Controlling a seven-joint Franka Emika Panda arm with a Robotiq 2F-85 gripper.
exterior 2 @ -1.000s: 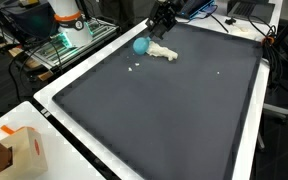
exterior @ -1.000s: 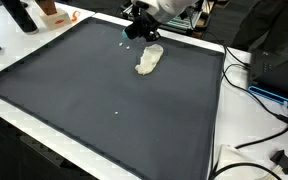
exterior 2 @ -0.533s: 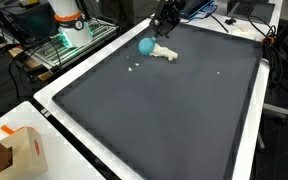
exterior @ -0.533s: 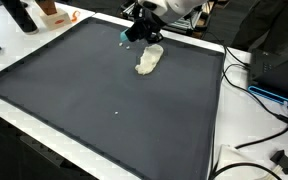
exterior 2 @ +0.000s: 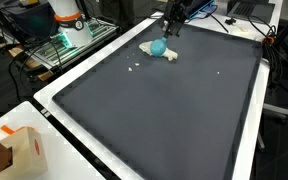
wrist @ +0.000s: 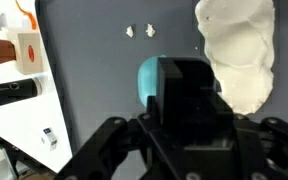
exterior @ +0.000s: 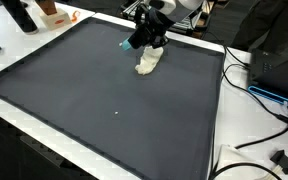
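At the far edge of the dark mat [exterior 2: 174,110], the gripper [exterior 2: 168,32] and the blue ball [exterior 2: 158,47] have shifted sideways. The ball, earlier over the white lump's left end, now overlaps its middle. The wrist view shows the dark fingers [wrist: 194,100] covering half the ball. Whether they clamp it, I cannot tell.

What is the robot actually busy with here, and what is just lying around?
In hand:
- gripper, right at the blue ball
- white lump next to the ball

Lying about:
- two white crumbs on the dark mat
- orange-and-white box on the table edge, off the mat
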